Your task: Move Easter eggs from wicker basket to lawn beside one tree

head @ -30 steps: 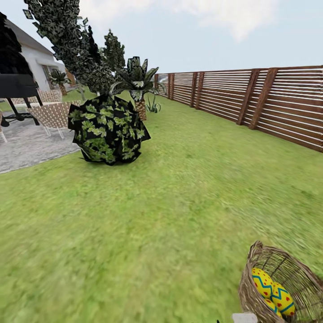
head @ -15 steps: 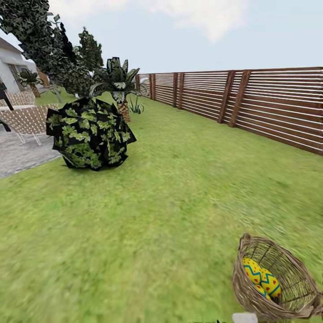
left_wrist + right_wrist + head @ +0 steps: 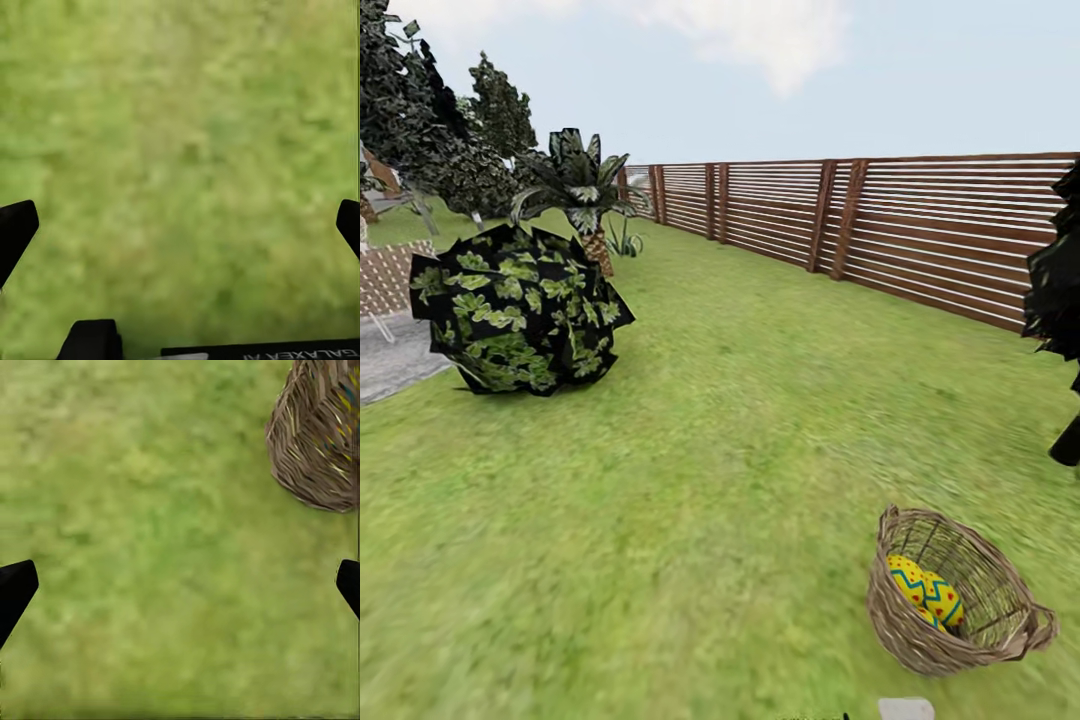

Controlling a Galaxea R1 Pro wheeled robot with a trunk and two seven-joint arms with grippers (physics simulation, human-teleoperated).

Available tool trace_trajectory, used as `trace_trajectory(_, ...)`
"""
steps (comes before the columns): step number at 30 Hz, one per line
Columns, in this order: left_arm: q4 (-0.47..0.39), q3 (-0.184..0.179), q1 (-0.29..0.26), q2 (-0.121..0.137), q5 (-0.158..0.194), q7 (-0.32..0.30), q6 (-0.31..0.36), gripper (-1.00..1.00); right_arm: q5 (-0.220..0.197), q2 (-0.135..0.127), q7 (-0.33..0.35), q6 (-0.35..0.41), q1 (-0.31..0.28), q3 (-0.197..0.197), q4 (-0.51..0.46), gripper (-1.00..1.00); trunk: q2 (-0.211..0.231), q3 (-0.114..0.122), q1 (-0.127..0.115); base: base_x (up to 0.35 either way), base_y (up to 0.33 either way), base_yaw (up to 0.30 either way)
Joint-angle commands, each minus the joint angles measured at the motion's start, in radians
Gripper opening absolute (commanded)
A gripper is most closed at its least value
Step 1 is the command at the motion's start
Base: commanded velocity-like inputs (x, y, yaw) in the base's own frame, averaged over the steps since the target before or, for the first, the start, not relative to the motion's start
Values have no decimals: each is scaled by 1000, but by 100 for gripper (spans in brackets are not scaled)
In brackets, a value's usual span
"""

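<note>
Whole head view has swung right since a second ago, so that's the camera turning, not the stuff: the wicker basket (image 3: 957,592) now sits fully in frame instead of cut off at the corner, the bush (image 3: 515,307) has slid left, and a black tree (image 3: 1060,300) has popped in at the right edge.

The basket stands on the lawn (image 3: 690,480), its open mouth facing up. Two Easter eggs (image 3: 925,592) are clearly visible inside against the near-left wall, long axes leaning roughly upright; a third one I can't really make out.

Plenty of open grass all round the basket, and a wide clear strip runs up to the fence. There's a palm (image 3: 582,190) behind the bush.

Left gripper (image 3: 180,225): fingers spread wide apart, just grass between them. Right gripper (image 3: 180,585): fingers also spread wide with nothing in them, and the basket (image 3: 319,435) lies ahead of the fingers, off toward one fingertip, well apart from it.
</note>
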Motion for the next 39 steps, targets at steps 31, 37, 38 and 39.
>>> trace_trajectory(31, 2, -11, -1, 1, 8, 13, -6, 100, 2, 0, -5, -3, -1, 0, 1, 100, 217, 96, -119, 0, 24, -252)
trace_trajectory(37, 2, -13, -1, 1, 7, 7, -9, 100, 0, 0, -7, -3, -1, -1, 1, 100, 259, 115, -142, 0, 0, -252)
trace_trajectory(38, 2, -13, -1, 1, 7, 7, -9, 100, 1, 0, -7, -3, -1, -1, 1, 100, 266, 118, -146, 0, 0, -252)
trace_trajectory(39, 2, -13, -1, 1, 7, 7, -10, 100, 1, 0, -7, -3, -1, -1, 1, 100, 273, 122, -150, 0, 0, -252)
